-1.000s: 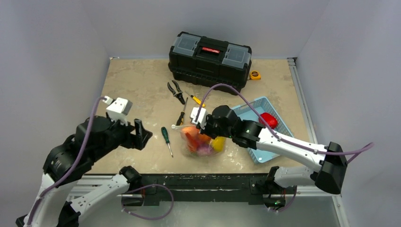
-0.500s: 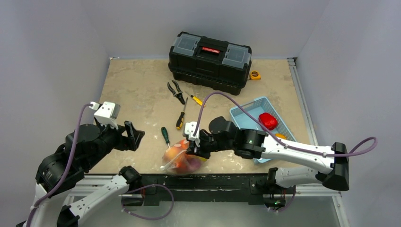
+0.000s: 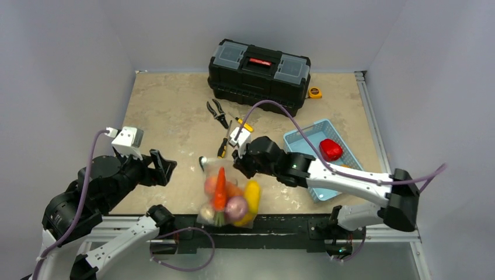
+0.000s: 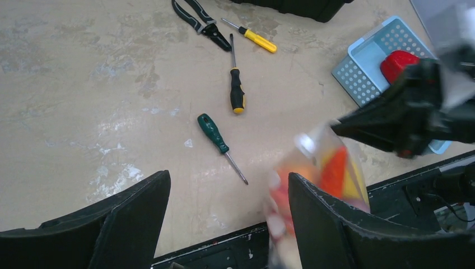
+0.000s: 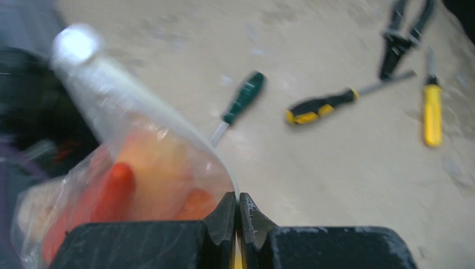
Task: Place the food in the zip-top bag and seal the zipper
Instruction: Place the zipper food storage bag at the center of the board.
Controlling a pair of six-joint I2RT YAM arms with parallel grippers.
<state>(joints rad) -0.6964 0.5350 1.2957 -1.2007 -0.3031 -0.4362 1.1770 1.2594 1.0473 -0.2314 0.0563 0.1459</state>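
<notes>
Clear, floppy zip-top bag (image 3: 229, 197) hanging tilted above the near edge of the table (image 3: 169, 111), bulging with food. Pinched at its upper rim between the pressed-together fingers of the right gripper (image 5: 238, 197). Inside: long orange carrot (image 3: 220, 188) standing roughly upright, yellow piece (image 3: 252, 195) just to its right, round purple-pink piece (image 3: 236, 207) low between the two, orange and peach shapes behind, blurred. Zipper (image 5: 148, 103) showing as a pale strip along the top edge, from the pinch out to a bright free corner; too blurred to tell whether pressed closed. One red piece (image 3: 330, 149) outside the bag, lying in the light blue basket (image 3: 306, 140).
</notes>
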